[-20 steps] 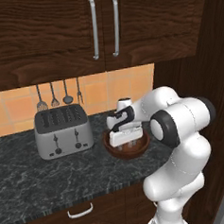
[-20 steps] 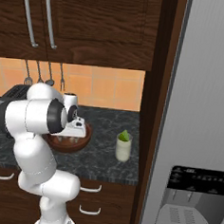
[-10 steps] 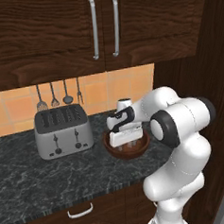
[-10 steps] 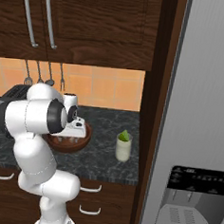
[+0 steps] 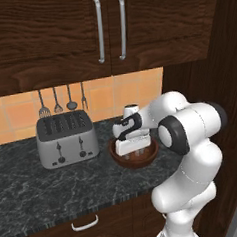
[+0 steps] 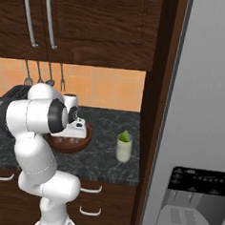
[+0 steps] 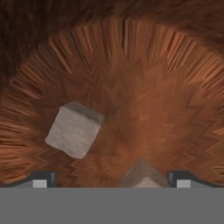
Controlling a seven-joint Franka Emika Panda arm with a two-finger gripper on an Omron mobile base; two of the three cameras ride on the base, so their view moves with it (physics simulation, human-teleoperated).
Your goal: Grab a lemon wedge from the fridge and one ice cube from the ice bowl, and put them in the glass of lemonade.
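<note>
Steel-grey and tall, the fridge (image 6: 205, 117) fills the right side of the right base view, its doors closed and a black dispenser panel (image 6: 193, 202) low on its front. Dark wooden cabinets (image 5: 84, 32) with two long vertical handles hang above a black marbled counter (image 5: 40, 188), backed by orange tiles where four utensils (image 5: 61, 100) hang on the wall. A silver toaster (image 5: 67, 139) stands at the left of the counter in the left base view.

The white arm bends down over the ice bowl (image 5: 136, 160), a shallow reddish-brown wooden bowl that sits on the counter between the toaster and the glass of lemonade (image 6: 124, 148). The glass stands well to the right of the bowl, near the fridge side, and a yellow-green lemon wedge (image 6: 125, 136) sits at its top.

The gripper (image 7: 111, 179) reaches down into the bowl, its two finger tips spread wide at either side of the hand view and clamped on nothing. One ice cube (image 7: 74, 129) rests on the wood floor of the bowl, ahead of the left half of the gap between the tips. A second pale piece (image 7: 142, 175), probably the other cube, lies right between the tips, though its lower part is cut off.
</note>
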